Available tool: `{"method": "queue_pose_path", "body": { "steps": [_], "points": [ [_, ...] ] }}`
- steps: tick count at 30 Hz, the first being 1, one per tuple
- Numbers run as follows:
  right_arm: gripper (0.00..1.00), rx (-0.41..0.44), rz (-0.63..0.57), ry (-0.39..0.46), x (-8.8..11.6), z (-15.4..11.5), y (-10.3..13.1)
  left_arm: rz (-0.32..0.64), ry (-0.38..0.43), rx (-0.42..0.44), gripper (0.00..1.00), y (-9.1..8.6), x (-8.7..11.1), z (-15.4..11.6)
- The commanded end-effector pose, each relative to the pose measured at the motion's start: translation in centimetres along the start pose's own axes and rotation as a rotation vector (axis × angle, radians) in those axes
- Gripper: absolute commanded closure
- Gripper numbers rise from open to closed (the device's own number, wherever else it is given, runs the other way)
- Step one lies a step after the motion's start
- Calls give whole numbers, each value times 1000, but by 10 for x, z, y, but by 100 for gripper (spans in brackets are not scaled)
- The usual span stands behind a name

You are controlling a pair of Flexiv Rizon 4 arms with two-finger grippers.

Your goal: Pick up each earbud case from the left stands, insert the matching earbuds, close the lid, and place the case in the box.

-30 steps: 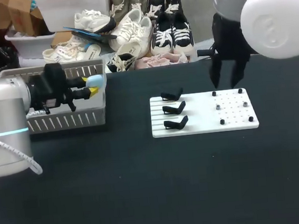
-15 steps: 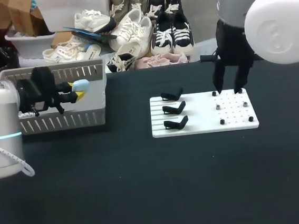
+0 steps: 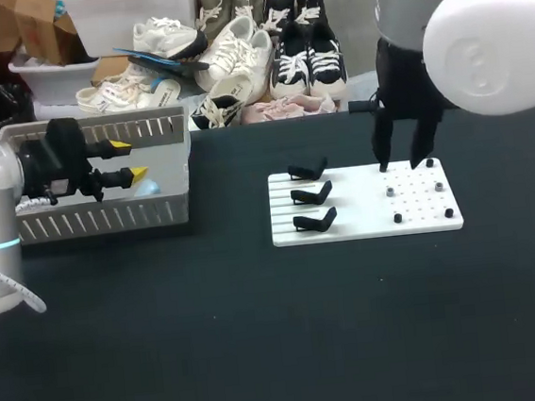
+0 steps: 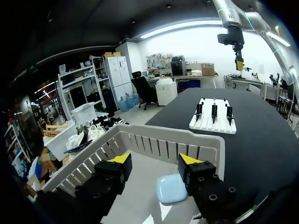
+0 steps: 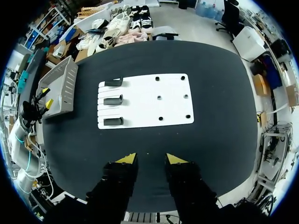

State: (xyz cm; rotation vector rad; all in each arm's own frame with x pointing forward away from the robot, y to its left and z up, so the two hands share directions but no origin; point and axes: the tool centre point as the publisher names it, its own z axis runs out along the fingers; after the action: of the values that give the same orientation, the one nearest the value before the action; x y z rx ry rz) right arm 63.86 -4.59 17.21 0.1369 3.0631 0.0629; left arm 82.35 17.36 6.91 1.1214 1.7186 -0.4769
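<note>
Fingers (image 4: 119,159) of the left gripper (image 4: 154,161) stand wide apart, gripping nothing, over the box (image 4: 196,144). The pale blue earbud case (image 4: 171,188) lies on the box floor near its right wall, partly hidden by one finger. The right gripper (image 5: 150,159), narrowly parted and unloaded, hangs over the far edge of the white board (image 3: 364,221). Three black stands (image 3: 311,194) line the board's left edge.

You're looking at a pale blue earbud case (image 4: 170,188) | your box (image 4: 159,142) is light grey with slotted walls | board (image 3: 363,212) white, ribbed at one end, dotted with dark pegs (image 3: 397,217) | stands (image 3: 311,194) black | table (image 3: 261,334) plain black | left gripper (image 4: 154,159) and right gripper (image 5: 149,159) black with yellow tips
</note>
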Motion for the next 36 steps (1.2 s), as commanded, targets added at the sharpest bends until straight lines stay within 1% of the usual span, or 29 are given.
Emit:
{"method": "queue_pose_path", "body": {
  "steps": [1,4,6,10,11,12,14,17,19,24,26,29,30,32,34,35,36],
  "points": [
    [65,-1,4,-15,3,-3,-3,23,-32,0,0,-1,-12,-7],
    [64,-1,1,-43,2,-9,-6,50,-77,29,0,-8,-32,-7],
    [64,-4,-1,-66,1,-14,-8,60,-95,68,0,-18,-45,-5],
    [62,-27,-17,-123,-1,-22,-16,44,-141,129,0,-41,-59,2],
    [61,-46,-27,-142,-1,-25,-19,48,-125,155,0,-49,-64,6],
    [60,-76,-39,-165,-2,-27,-22,47,-127,167,0,-56,-67,9],
    [59,-104,-51,-202,-5,-31,-30,40,-144,190,0,-65,-68,13],
    [58,-153,-59,-236,-12,-33,-42,20,-183,203,0,-87,-83,20],
    [57,-174,-56,-253,-18,-32,-51,9,-184,214,0,-97,-89,23],
    [54,-218,-57,-302,-31,-27,-75,-27,-266,247,0,-115,-100,26],
    [51,-239,-71,-333,-35,-26,-85,-23,-326,294,0,-123,-106,26],
    [51,-263,-83,-374,-40,-24,-98,-35,-332,360,0,-136,-114,27],
    [51,-273,-85,-387,-41,-23,-103,-40,-340,369,0,-140,-117,27],
    [52,-293,-89,-410,-44,-21,-113,-43,-318,389,0,-147,-122,27],
    [51,-304,-87,-412,-47,-19,-120,-43,-311,396,0,-155,-127,27],
    [43,-306,-86,-412,-49,-18,-124,-47,-301,405,0,-158,-130,27],
    [16,-312,-90,-411,-51,-16,-127,-46,-289,410,0,-160,-133,29]
  ]
}}
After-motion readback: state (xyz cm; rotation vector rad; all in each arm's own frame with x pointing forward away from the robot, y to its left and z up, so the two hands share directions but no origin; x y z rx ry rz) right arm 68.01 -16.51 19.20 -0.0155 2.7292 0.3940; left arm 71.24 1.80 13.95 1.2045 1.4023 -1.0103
